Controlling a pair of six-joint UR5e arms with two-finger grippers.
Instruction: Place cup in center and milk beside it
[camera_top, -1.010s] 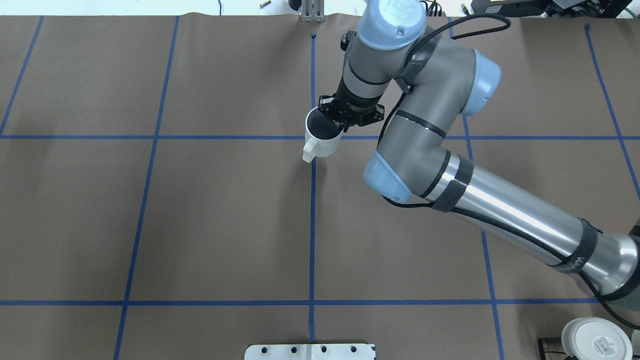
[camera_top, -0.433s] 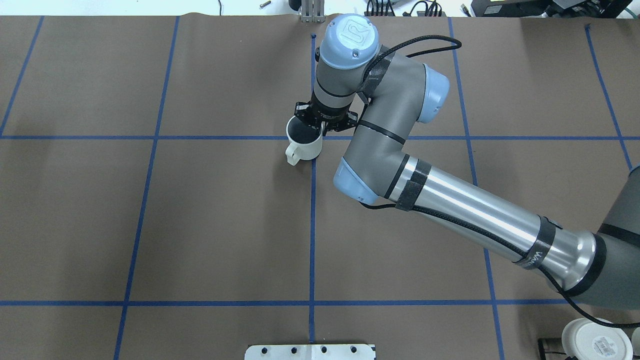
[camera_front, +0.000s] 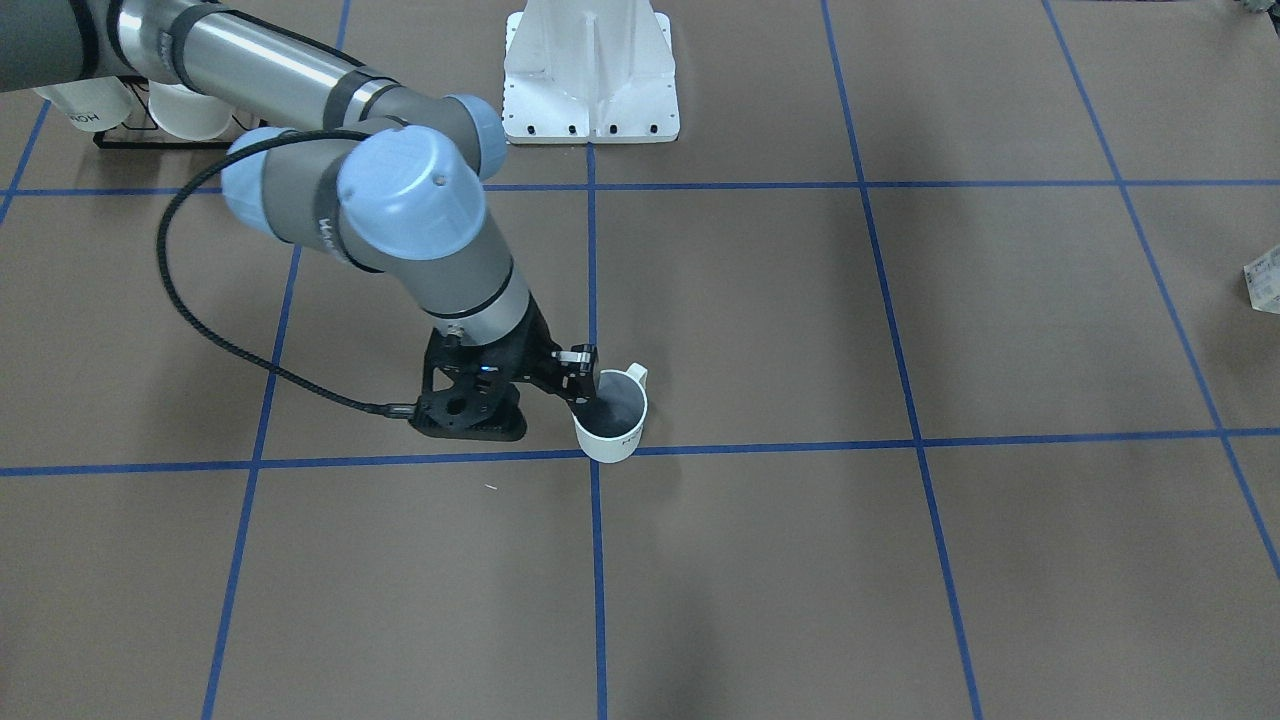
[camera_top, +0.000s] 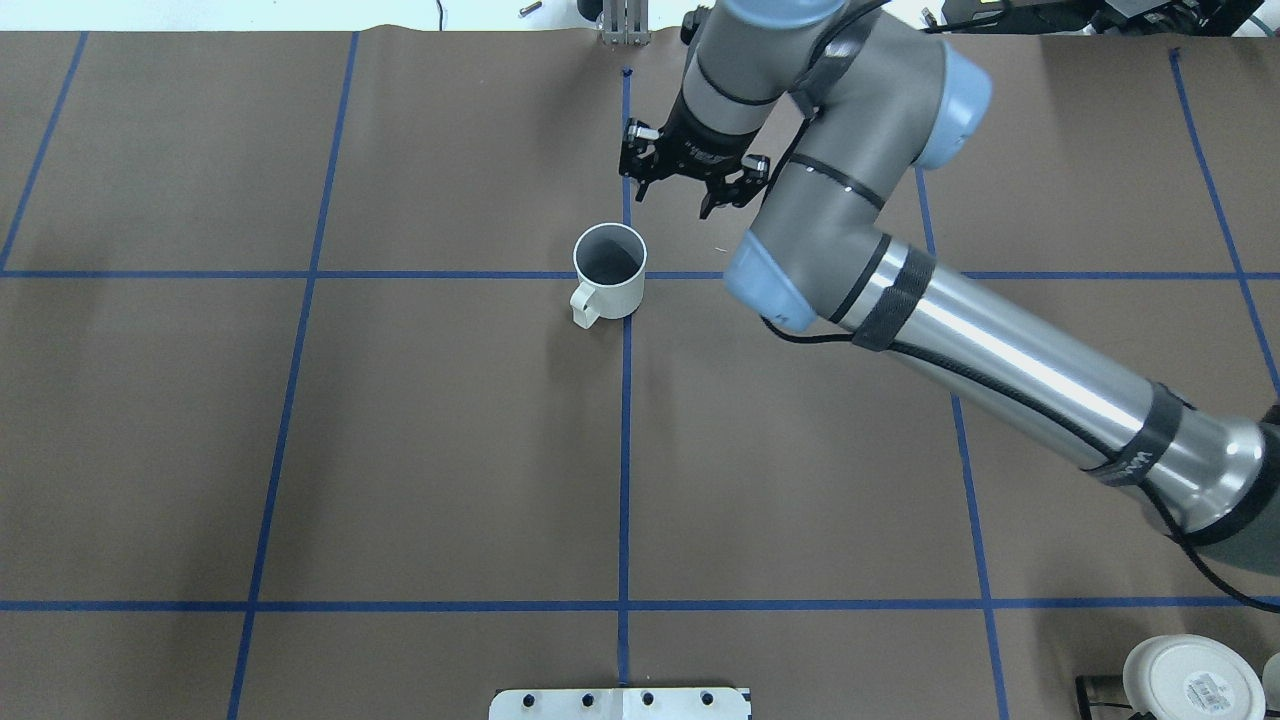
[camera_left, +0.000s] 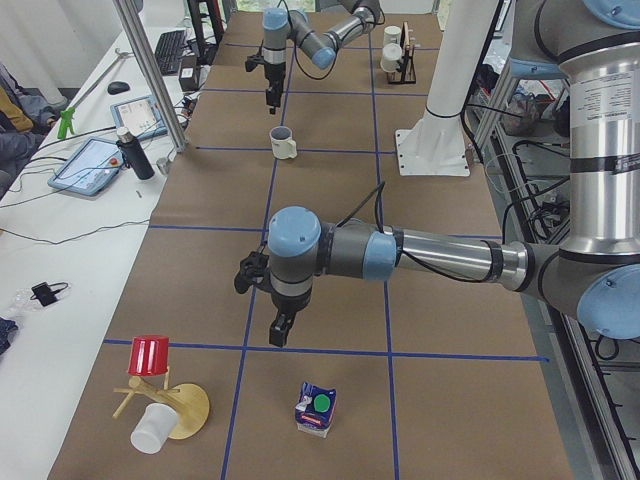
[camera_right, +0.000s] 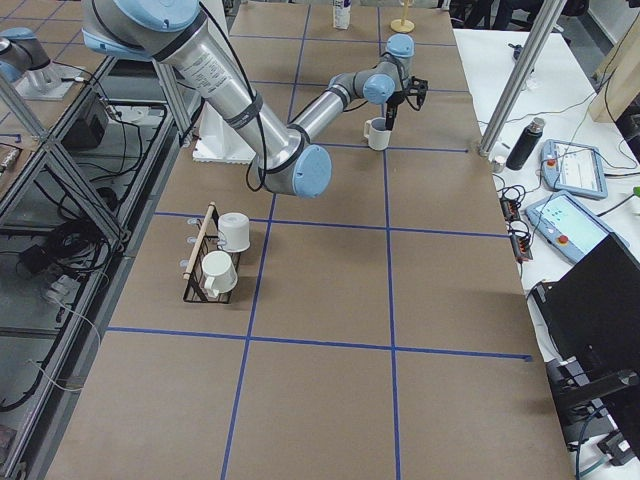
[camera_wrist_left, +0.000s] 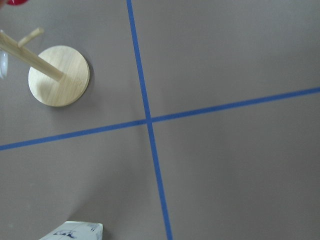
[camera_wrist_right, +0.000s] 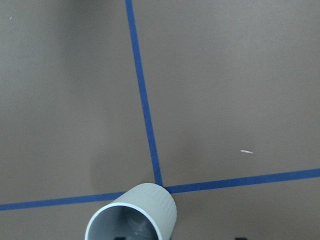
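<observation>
The cup (camera_top: 609, 272), white with a dark grey inside, stands upright on the brown table at a crossing of blue tape lines, handle towards the robot. My right gripper (camera_top: 673, 200) is open and empty, raised just beyond the cup and clear of it in the overhead view. In the front-facing view the gripper (camera_front: 577, 386) shows close against the cup's (camera_front: 612, 422) rim. The right wrist view looks down on the cup (camera_wrist_right: 135, 215). The milk (camera_left: 316, 409) sits at the table's left end. My left gripper (camera_left: 281, 328) hangs near it; I cannot tell if it is open.
A wooden mug tree (camera_left: 170, 405) with a red cup and a white cup stands by the milk. A black rack with two white mugs (camera_right: 215, 262) is near the robot's right side. The white robot base (camera_front: 590, 70) is at the near table edge.
My right gripper moved the cup left and down onto the table, let go of it, then rose and drew back toward the far edge with its fingers open.
</observation>
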